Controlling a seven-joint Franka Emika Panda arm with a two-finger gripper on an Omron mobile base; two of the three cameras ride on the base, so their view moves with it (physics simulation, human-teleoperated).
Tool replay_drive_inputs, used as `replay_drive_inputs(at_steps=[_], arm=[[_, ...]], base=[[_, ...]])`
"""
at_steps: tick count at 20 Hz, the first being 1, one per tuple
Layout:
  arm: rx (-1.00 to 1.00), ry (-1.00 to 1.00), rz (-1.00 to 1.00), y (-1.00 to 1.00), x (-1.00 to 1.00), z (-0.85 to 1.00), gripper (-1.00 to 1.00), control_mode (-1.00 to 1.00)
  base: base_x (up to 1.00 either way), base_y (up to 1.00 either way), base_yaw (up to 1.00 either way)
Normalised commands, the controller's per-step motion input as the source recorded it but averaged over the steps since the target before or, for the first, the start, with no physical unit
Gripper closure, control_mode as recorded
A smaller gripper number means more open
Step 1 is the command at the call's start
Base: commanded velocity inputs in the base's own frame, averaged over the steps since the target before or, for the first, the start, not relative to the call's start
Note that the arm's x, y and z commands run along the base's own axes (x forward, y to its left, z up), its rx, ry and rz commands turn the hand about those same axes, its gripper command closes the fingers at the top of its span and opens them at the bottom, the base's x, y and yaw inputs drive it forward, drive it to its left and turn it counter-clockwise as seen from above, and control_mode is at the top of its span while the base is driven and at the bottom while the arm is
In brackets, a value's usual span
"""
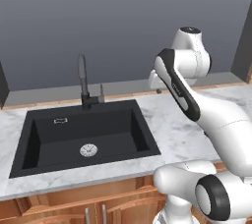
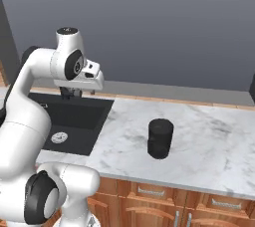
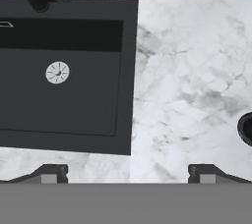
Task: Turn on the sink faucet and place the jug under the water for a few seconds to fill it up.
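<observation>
Marble counter [image 2: 209, 136] bears matte black cylindrical jug [image 2: 160, 139].

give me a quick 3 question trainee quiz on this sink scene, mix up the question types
1. True or false: a blue stream of water is running from the faucet into the sink.
2. Multiple choice: where does the jug stand? A) inside the sink B) on the marble counter to the right of the sink C) held by the robot
3. Fill in: the jaws of the gripper, which is above the counter beside the sink, stand ____.

Key: 1 false, no water is visible. 2 B, upright and apart from the sink. 3 open, with nothing between them.
</observation>
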Motion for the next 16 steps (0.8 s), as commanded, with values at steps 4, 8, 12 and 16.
replay_drive_inputs(at_steps=[4, 8, 12, 16], arm=[[0.0, 0.0, 0.0, 0.0, 0.0, 0.0, -1.0, 1.0], [0.0, 0.0, 0.0, 0.0, 0.0, 0.0, -1.0, 1.0], [0.0, 0.0, 0.0, 0.0, 0.0, 0.0, -1.0, 1.0], [0.0, 0.0, 0.0, 0.0, 0.0, 0.0, -1.0, 1.0]], base=[[0.0, 0.47, -0.03], [0.01, 0.21, -0.01], [0.01, 0.01, 0.0], [0.03, 0.07, 0.0]])
